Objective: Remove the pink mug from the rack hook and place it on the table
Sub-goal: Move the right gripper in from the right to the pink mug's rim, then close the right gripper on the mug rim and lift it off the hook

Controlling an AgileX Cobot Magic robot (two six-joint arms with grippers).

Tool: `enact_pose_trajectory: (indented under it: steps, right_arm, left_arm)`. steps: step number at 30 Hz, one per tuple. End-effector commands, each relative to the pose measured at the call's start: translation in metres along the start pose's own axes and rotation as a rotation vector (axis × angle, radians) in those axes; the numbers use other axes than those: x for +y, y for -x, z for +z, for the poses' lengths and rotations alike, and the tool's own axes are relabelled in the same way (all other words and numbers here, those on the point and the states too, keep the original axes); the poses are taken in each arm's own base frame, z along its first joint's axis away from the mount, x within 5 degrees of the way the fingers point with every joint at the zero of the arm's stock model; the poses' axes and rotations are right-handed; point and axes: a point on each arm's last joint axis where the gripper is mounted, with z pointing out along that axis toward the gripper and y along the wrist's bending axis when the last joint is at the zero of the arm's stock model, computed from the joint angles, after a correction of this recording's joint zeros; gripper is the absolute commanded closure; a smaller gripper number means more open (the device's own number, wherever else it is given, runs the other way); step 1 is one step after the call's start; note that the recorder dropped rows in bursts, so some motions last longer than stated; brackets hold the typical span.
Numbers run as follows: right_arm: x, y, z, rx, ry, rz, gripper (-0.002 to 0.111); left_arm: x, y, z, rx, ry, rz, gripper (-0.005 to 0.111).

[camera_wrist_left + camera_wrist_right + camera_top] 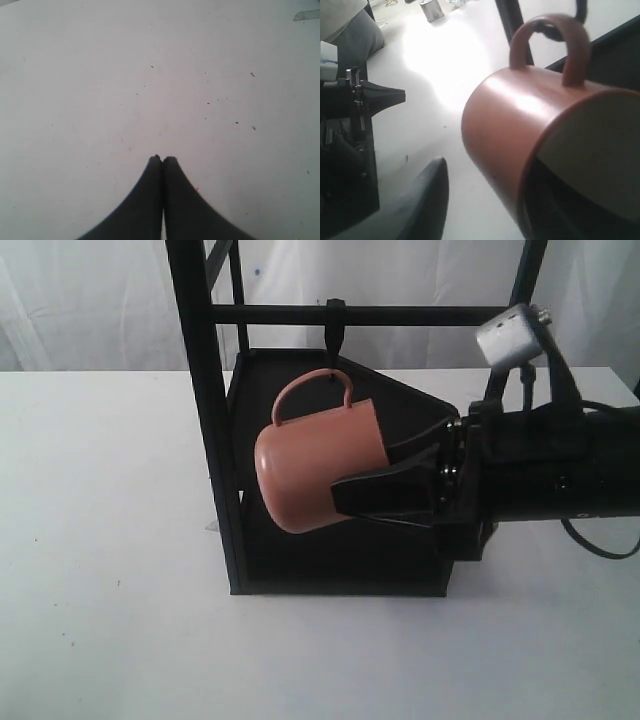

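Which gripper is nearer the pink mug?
Right. The right gripper straddles the wall of the pink mug; the left gripper is shut above the table, away from it.

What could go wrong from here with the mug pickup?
1. The mug hangs by its handle on the hook. Pulling away without unhooking first could snag it and tug the rack.
2. The right gripper straddles only the mug's wall, with its outer finger apart from it. The tilted mug may swing or slip when the jaws close.
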Motion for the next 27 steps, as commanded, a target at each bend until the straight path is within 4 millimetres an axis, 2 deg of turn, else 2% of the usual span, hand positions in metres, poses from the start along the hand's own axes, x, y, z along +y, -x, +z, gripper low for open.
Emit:
enact_pose_trajectory:
  steps: [1,3,13,18,27]
  right_arm:
    - [0.005,-0.001,0.008,0.013,0.034,-0.043,0.065]
    - [0.004,-0.001,0.008,0.013,0.029,-0.043,0.069]
    - [-0.001,-0.001,0.008,0.018,-0.026,-0.043,0.108]
    - [0.004,0.000,0.007,0.009,0.016,-0.043,0.108]
    - [0.024,0.013,-0.008,-0.053,0.021,-0.118,0.108]
  left_arm:
    - [-0.001,-0.003,0.000,0.017,-0.009,-0.013,0.107]
    - [-0.001,-0.003,0.000,0.017,-0.009,-0.013,0.107]
    - [-0.001,-0.003,0.000,0.017,-0.009,-0.013,0.107]
    - [-0.001,-0.003,0.000,0.017,-0.009,-0.013,0.107]
    - [-0.001,-0.003,0.000,0.017,-0.009,-0.013,0.107]
